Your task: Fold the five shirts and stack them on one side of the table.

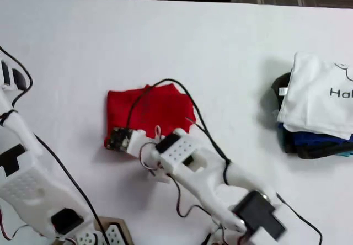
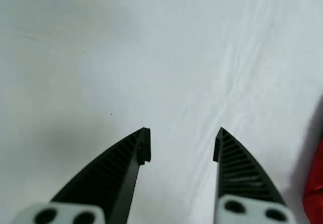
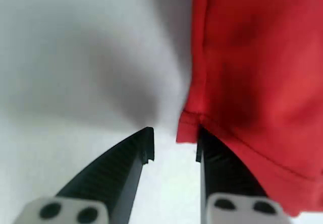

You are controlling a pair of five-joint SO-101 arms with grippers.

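while one red shirt (image 1: 149, 110) lies alone and folded at mid-table, the rest sit in a single stack (image 1: 317, 118) at the far right edge: a white shirt (image 1: 314, 96) on top, blue (image 1: 314, 139) under it, dark cloth (image 1: 306, 151) below that and a sliver of teal (image 1: 345, 153) at the bottom, so four layers show there. two arms are on the white table (image 1: 220, 41).

a black cable (image 1: 165, 85) arcs over the red shirt from the right arm (image 1: 209, 173), which is stretched low and diagonally across the table, its wrist at the shirt's near left corner. from that wrist, the right gripper (image 3: 174, 143) is spread, one finger on bare table, the other right against the hemmed corner of the shirt; whether it touches the cloth, can't tell.

over on the left side, the left arm (image 1: 27, 184) points away up the table, well apart from the shirt. the left gripper (image 2: 181, 143) is spread wide over bare tabletop, nothing between its fingers.
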